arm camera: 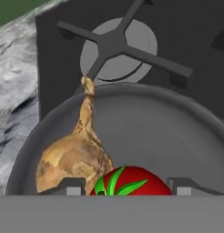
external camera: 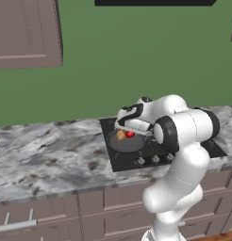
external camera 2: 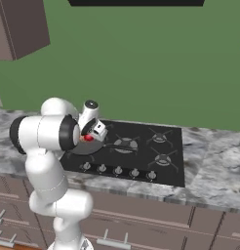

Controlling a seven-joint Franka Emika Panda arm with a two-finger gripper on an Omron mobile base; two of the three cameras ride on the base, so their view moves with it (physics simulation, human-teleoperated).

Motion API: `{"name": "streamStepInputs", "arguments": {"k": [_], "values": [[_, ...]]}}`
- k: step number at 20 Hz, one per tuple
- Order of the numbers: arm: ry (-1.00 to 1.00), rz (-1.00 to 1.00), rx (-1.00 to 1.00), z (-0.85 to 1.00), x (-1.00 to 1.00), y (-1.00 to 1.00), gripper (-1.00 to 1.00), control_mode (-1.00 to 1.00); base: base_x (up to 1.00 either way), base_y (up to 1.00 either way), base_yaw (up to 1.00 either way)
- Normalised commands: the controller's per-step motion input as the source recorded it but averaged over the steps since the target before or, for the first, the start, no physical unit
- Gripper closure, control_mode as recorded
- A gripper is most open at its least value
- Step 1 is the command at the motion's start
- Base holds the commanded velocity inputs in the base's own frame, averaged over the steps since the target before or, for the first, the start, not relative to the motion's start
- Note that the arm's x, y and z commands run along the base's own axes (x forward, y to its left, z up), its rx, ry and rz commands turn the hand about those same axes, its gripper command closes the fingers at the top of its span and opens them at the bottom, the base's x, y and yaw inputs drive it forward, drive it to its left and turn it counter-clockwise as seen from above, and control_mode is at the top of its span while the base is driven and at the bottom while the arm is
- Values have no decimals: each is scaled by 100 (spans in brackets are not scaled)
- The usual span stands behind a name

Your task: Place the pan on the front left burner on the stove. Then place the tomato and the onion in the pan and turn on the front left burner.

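Note:
The dark pan [external camera: 123,144] [external camera 2: 79,148] [arm camera: 177,132] sits on the front left burner of the black stove [external camera: 119,163] [external camera 2: 166,173]. Inside it the yellow-brown onion [external camera: 120,135] [arm camera: 70,159] lies on its side, its stalk pointing at the rim. Right beside it is the red tomato [external camera: 130,134] [external camera 2: 88,138] [arm camera: 132,179], low in the pan. My gripper [external camera: 128,129] [arm camera: 126,186] hangs just over the pan, and its two fingertips [arm camera: 68,186] flank the tomato closely on both sides. The front left burner itself is hidden under the pan.
Behind the pan stands the rear left burner [arm camera: 114,48] with its black grate. A row of silver knobs [external camera: 155,159] [external camera 2: 118,170] runs along the stove's front edge. Grey marble counter [external camera: 47,150] [external camera 2: 214,166] lies on both sides, with a green wall behind it.

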Motion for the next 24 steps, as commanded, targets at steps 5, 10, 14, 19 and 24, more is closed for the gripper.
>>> {"name": "streamStepInputs", "arguments": {"k": [5,10,14,19,24], "values": [[8,2,-11,-32,-5,31,-100,-100,0,0,0],[0,2,-7,-16,-54,12,-100,-100,0,0,0],[0,1,-5,-12,-57,6,-100,-100,0,0,0],[0,1,-6,-20,-41,2,-100,-100,0,0,0],[-6,0,-3,0,-37,0,-100,-100,0,0,0]]}}
